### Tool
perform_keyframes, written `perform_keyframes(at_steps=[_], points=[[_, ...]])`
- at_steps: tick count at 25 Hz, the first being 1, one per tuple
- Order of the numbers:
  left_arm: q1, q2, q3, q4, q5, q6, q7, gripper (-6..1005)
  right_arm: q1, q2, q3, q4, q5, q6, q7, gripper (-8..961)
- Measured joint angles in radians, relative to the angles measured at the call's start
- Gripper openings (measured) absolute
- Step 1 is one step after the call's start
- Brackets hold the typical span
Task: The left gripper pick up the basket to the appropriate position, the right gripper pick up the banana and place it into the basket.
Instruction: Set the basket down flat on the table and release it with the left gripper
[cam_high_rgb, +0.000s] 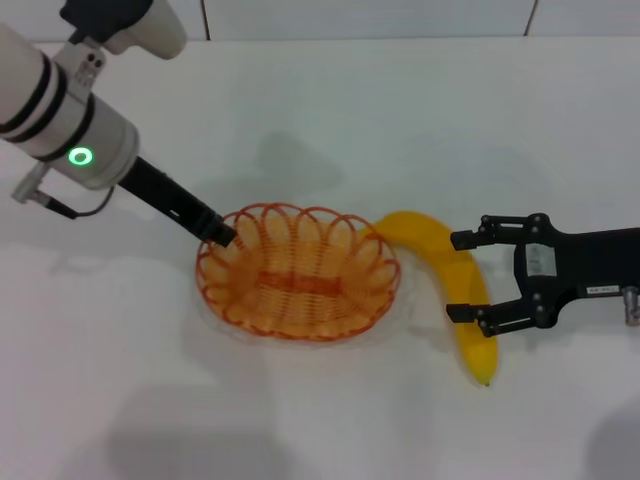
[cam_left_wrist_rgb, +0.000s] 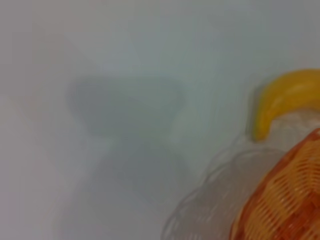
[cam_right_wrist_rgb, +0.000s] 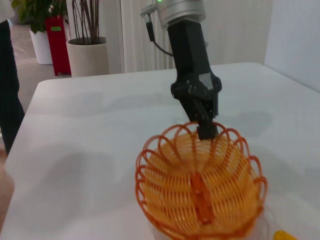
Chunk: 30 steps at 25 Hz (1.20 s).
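Observation:
The orange wire basket is at the middle of the white table. My left gripper is at the basket's left rim; in the right wrist view its fingers are shut on the rim of the basket. I cannot tell whether the basket is off the table. The yellow banana lies just right of the basket, stem end toward it. My right gripper is open, with both fingers over the banana, spaced along its length. The left wrist view shows the banana's end and the basket's edge.
The white table runs back to a wall edge. In the right wrist view, potted plants and a red stand stand beyond the table's far side. A sliver of banana shows at that view's edge.

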Motion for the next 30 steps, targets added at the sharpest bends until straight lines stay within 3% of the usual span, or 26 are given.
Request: perform_keyframes(at_steps=[10, 30], points=[[-0.027, 0.0, 0.011, -0.095, -0.039, -0.022, -0.013, 54, 0.007, 0.003, 0.0, 0.0, 0.0, 0.004, 0.0, 890], [-0.038, 0.004, 0.032, -0.11, -0.012, -0.025, -0.03, 54, 0.011, 0.003, 0.0, 0.0, 0.0, 0.0, 0.0, 889]])
